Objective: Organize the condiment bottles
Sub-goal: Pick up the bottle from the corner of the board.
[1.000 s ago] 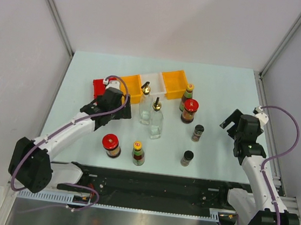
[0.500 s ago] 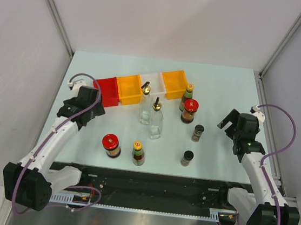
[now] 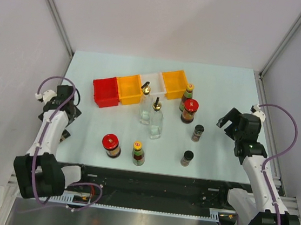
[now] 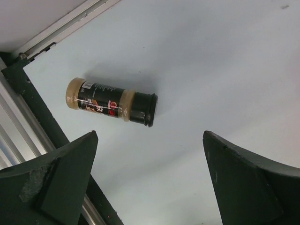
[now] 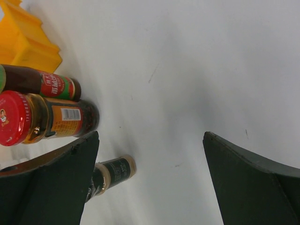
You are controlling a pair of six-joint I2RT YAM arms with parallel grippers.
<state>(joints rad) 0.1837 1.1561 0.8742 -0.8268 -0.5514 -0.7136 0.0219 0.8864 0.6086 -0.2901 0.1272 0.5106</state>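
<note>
Glass gold-spouted bottles (image 3: pixel 155 125) stand together mid-frame, but red-lidded dark jars (image 3: pixel 111 145) and yellow-capped sauce bottles (image 3: pixel 138 153) sit split, so sorting looks mostly undone; left gripper (image 4: pixel 150 136) and right gripper (image 5: pixel 150 136) gape empty.

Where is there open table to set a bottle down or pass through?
Bare: the far strip behind the bins; the left side in front of the red bin; right of the shakers. Crowded: centre, around the glass bottles and jars.
</note>
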